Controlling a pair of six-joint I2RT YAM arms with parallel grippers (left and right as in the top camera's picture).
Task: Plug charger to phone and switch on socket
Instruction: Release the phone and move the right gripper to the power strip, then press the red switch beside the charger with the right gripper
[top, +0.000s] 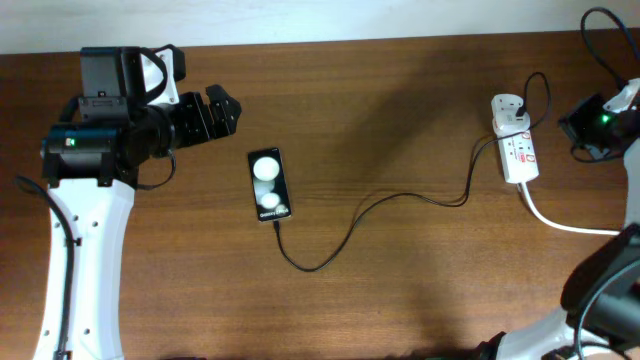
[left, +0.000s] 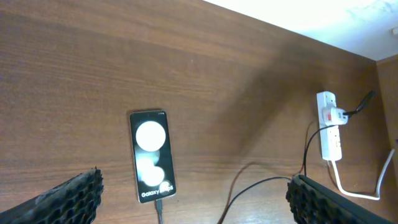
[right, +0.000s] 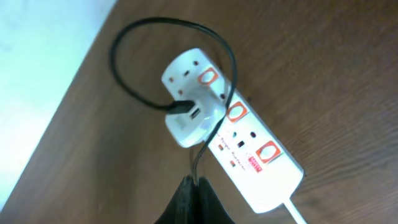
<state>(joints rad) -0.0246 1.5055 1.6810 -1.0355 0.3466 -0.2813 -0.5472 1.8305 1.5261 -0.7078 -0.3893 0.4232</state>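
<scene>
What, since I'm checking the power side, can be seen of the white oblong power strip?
The white oblong plastic power strip lies flat on the brown wooden table, near its right end. It has a row of sockets with red-framed switches, whose positions cannot be told. A white adapter is plugged in, carrying the thin black cable. A thick white cord leaves one end.
</scene>
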